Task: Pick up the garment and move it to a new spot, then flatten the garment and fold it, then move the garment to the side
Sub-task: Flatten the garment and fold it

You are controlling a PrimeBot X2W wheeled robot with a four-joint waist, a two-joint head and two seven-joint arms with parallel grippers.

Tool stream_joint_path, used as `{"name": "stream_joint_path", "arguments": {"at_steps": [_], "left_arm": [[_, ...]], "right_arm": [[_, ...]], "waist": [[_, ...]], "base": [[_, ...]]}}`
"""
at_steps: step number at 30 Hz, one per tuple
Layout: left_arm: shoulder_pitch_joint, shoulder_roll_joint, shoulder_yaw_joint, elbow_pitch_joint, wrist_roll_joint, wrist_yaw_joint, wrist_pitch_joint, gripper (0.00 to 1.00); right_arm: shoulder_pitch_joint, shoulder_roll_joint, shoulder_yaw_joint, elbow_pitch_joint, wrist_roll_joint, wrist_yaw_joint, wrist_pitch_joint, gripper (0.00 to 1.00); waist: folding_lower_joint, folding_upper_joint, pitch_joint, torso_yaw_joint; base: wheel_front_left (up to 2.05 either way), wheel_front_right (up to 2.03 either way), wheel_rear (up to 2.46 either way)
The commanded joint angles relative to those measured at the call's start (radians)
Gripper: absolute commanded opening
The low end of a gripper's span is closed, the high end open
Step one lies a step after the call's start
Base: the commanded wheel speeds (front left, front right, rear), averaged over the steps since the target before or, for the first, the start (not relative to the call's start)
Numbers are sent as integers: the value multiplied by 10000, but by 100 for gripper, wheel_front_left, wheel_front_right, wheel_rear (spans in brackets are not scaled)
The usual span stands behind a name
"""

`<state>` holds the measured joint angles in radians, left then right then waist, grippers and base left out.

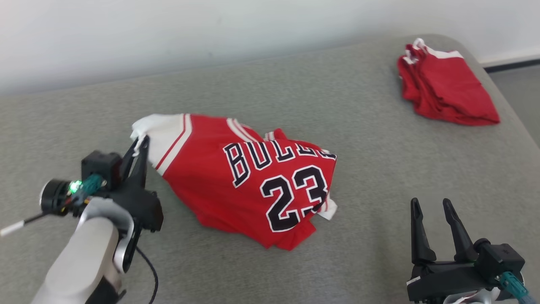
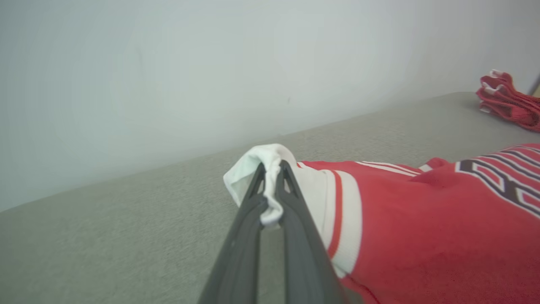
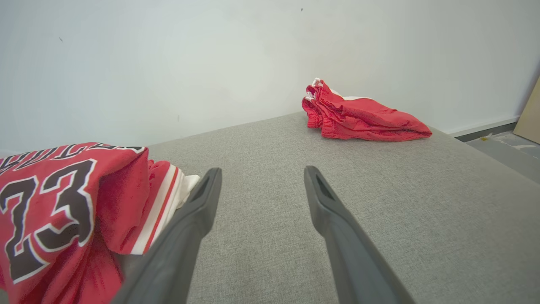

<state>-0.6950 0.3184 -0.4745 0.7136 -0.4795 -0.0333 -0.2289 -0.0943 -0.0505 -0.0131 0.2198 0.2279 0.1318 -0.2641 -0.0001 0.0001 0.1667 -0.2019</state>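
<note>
The garment is a red basketball jersey with white trim and the number 23, lying crumpled in the middle of the grey surface. My left gripper is at its left end, shut on a fold of the white trim. In the left wrist view the white cloth is pinched between the two dark fingers. My right gripper stands open at the lower right, apart from the jersey, with nothing between its fingers.
A second red garment lies folded at the far right corner of the grey surface, also seen as the red pile in the right wrist view. A pale wall runs behind. The surface's right edge drops to a floor.
</note>
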Motion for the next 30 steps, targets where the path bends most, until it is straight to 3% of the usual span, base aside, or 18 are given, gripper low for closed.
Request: {"name": "stream_joint_path", "arguments": {"at_steps": [1, 9, 15, 24, 26, 27, 30], "left_arm": [[664, 194, 215, -486, -137, 316, -115, 0], [3180, 726, 867, -2595, -560, 1399, -237, 0], [5339, 775, 1285, -3977, -1140, 2122, -215, 0], [6924, 411, 1375, -4551, -1648, 2594, -113, 0], [6901, 455, 1378, -4514, -1555, 2617, -165, 77], [6849, 470, 1396, -4525, -1512, 2630, -181, 100], [6639, 598, 1535, -4820, -1386, 2696, -257, 100]], "right_arm": [[129, 3, 7, -24, -62, -27, 1, 100], [308, 0, -42, -23, -85, -27, 1, 100], [343, 1, -32, -78, -179, -27, 58, 100], [385, 0, -67, -118, -281, -27, 218, 100], [397, 1, -41, -114, -295, -27, 240, 100], [401, 0, -47, -125, -307, -27, 249, 100], [405, 1, -21, -145, -299, -27, 290, 100]], "waist": [[1, -1, -407, 844], [1, -1, -568, 1514], [1, -1, -568, 1795], [1, -1, -719, 1880], [1, -1, -786, 1853], [1, -1, -817, 1838], [1, -1, -898, 1741]], "base": [[0, 0, 0], [0, 0, 0], [0, 0, 0], [0, 0, 0], [0, 0, 0], [0, 0, 0], [0, 0, 0]]}}
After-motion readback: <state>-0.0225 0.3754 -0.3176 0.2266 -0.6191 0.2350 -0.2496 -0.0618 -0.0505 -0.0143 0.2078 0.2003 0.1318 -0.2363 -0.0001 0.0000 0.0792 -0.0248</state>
